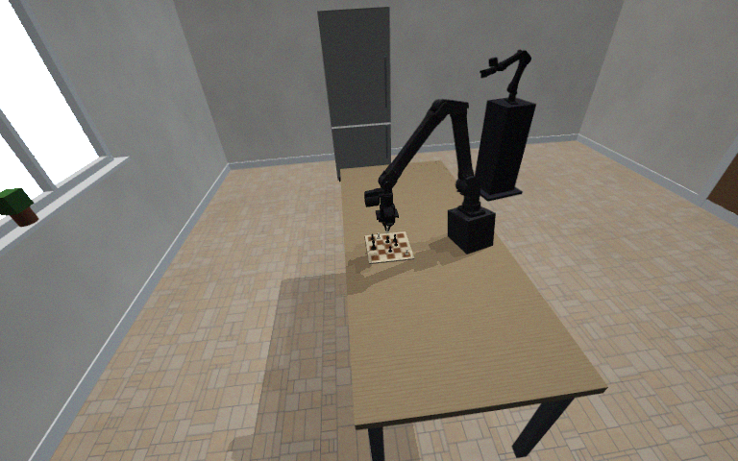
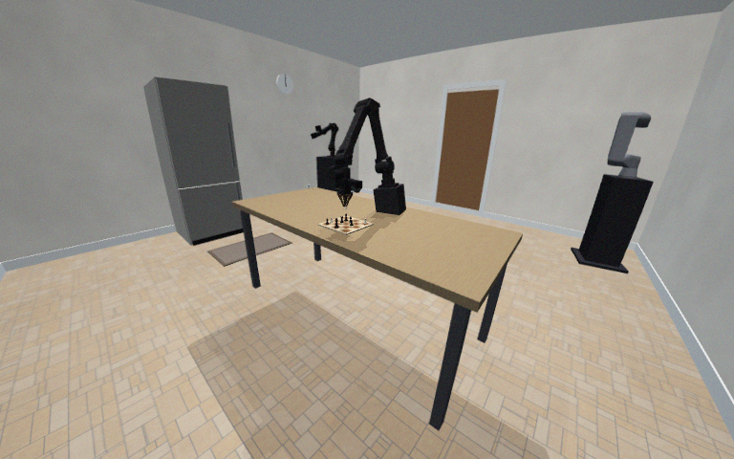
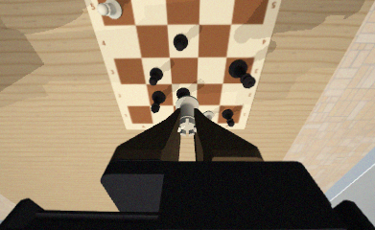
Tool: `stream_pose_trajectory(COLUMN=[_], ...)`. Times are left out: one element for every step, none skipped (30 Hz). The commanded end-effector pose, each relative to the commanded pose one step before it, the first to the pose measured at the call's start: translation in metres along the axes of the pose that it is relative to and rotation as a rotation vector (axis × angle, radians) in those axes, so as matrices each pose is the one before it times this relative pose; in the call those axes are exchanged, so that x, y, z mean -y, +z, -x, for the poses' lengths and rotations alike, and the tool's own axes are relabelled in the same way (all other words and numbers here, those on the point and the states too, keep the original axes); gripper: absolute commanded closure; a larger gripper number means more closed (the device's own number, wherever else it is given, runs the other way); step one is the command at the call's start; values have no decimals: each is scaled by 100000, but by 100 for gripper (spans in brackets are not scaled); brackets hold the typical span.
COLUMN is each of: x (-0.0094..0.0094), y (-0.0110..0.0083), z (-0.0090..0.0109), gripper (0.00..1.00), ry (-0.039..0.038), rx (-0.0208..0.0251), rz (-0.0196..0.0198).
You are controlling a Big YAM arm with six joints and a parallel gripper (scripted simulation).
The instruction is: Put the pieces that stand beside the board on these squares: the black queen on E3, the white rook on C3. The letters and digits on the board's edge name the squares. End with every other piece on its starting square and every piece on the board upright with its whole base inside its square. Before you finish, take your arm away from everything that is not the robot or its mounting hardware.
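1 black piece [image 1: 387,239] [image 2: 341,218] [image 3: 182,92] partly behind the white rook [image 1: 387,229] [image 2: 345,207] [image 3: 187,114], its type unclear.
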State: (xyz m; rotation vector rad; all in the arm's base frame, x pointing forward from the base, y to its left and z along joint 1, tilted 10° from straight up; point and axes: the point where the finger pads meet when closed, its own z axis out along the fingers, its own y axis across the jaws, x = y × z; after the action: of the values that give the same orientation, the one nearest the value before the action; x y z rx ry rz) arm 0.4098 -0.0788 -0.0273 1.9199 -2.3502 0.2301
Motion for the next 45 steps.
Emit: stream_pose_trajectory(x=[-27,-12,-12,-13,-13,-13,0,0,383,-112,-250,-87,-12,-12,-11,-10,-9,-1,1,-4,-8,255,711,0,0,1419,-136,-51,-8,-93,-13,0,0,0,0,0,0,0,0,0,0,0,1,0,0], y=[1504,435,460,479,492,499,0,0,252,581,616,494,447,421,391,357,321,252,213,195,177,-238,-776,0,0,-521,230,90,13,0,0,0,0,0,0,0,0,0,0,0,0,0,0,0,0], z=[-275,-1,-1,-2,-2,-2,0,0,601,-308,-301,-8,-1,-1,-1,-1,0,188,176,46,-91,-159,-199,0,0,-18,18,7,0,-2,1,0,0,0,0,0,0,0,0,0,0,0,0,0,0], gripper=[100,100,100,100,100,100,100,100,100,100,100,100,100,100,100,100,100,100,100,100,100,100,100,100,100,100,100,100,100,100,100,100,100,100,100,100,100,100,100,100,100,100,100,100,100], ry=[-694,-2,-2,-2,-2,-2,0,0,-1330,700,646,-24,-2,-2,-2,-2,-2,-449,-421,-111,215,388,563,0,0,358,-59,-22,-2,-67,-12,-1,0,0,0,0,0,0,0,0,0,0,-1,0,0], rx=[545,6,5,3,1,0,0,0,112,-45,-71,-48,7,7,6,6,5,28,26,9,-10,-30,45,0,0,80,-16,-6,-1,-10,-1,0,0,0,0,0,0,0,0,0,0,0,0,0,0], rz=[84,13,14,14,14,15,0,0,-912,291,528,141,14,13,12,11,10,-67,-64,-12,41,-941,-2363,0,0,-2664,501,194,29,380,52,-1,0,0,0,0,0,0,0,0,0,0,-4,0,0])
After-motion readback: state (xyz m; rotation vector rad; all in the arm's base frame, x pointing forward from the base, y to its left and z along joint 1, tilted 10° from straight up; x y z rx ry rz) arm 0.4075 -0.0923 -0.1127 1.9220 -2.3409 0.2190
